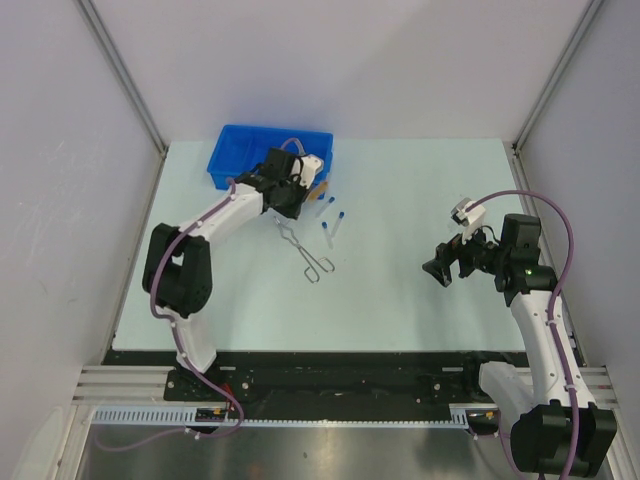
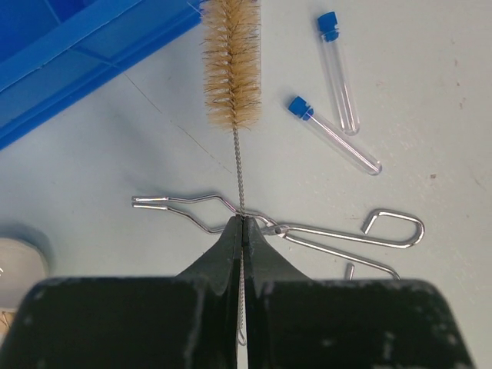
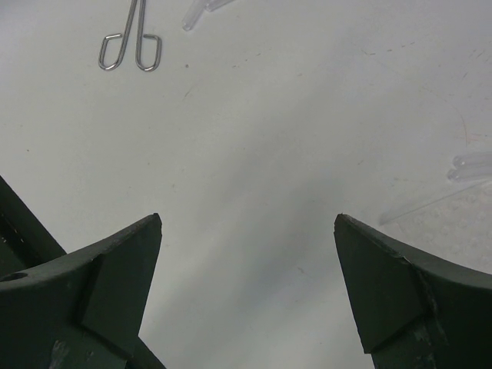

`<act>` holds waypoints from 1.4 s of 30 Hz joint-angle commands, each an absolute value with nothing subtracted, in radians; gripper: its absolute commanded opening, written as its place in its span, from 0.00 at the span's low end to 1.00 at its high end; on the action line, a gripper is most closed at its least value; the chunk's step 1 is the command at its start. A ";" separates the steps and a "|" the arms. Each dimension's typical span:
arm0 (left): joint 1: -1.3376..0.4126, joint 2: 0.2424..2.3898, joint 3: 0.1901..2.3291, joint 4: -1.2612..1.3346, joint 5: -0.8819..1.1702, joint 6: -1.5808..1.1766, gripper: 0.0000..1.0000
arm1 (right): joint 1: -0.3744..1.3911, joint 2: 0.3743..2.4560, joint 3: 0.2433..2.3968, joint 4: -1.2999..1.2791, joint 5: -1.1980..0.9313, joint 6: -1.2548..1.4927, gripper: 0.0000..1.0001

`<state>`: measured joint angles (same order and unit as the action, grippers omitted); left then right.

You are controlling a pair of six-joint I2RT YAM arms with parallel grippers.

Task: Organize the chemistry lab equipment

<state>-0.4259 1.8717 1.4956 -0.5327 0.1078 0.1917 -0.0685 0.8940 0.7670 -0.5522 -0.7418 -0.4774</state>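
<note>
Left wrist: bristle brush (image 2: pixel 231 61) stem clamped between left jaws, over tongs (image 2: pixel 323 232); right jaws spread

Tongs (image 2: pixel 277 228): silver wire, lying flat on the desk, left of centre.
Tubes (image 2: pixel 338 73): three, clear, blue-capped, lying beyond the tongs toward the far edge.
Brush (image 2: pixel 231 58): tan bristles, twisted wire stem pinched by the left gripper (image 2: pixel 242 227), crossing the tongs.

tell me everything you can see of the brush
The brush is a tan bristle head on a thin twisted wire stem, straight. The left gripper is shut on the stem. Its bristle end points toward the blue bin, and the stem crosses over the wire tongs; contact there is unclear.
</note>
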 commanded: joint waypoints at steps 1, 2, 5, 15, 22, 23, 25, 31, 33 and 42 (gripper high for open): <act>-0.436 1.757 1.465 -0.502 0.169 0.252 0.00 | -0.064 0.890 0.770 -0.546 -0.735 -0.497 1.00; -0.437 1.747 1.460 -0.502 0.172 0.252 0.00 | -0.064 0.890 0.770 -0.545 -0.732 -0.497 1.00; -0.445 1.707 1.444 -0.503 0.178 0.255 0.00 | -0.064 0.888 0.769 -0.546 -0.732 -0.499 1.00; -0.448 1.579 1.376 -0.483 0.195 0.258 0.00 | -0.064 0.887 0.769 -0.549 -0.730 -0.502 1.00; -0.445 1.529 1.367 -0.474 0.178 0.245 0.00 | -0.064 0.884 0.769 -0.551 -0.733 -0.503 1.00; -0.439 1.523 1.367 -0.472 0.179 0.241 0.00 | -0.064 0.885 0.770 -0.549 -0.733 -0.503 1.00; -0.430 1.517 1.364 -0.463 0.179 0.233 0.00 | -0.064 0.885 0.769 -0.552 -0.733 -0.503 1.00; -0.350 1.509 1.373 -0.436 0.189 0.167 0.00 | -0.064 0.874 0.770 -0.554 -0.732 -0.506 1.00; -0.327 1.511 1.376 -0.419 0.192 0.150 0.00 | -0.064 0.873 0.769 -0.552 -0.732 -0.506 1.00; -0.152 1.623 1.459 -0.419 0.219 0.063 0.00 | -0.060 0.867 0.769 -0.555 -0.736 -0.508 1.00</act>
<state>-0.2134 1.5688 1.3861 -0.4431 0.1772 0.0929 -0.0673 0.8848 0.7670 -0.5587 -0.7380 -0.4919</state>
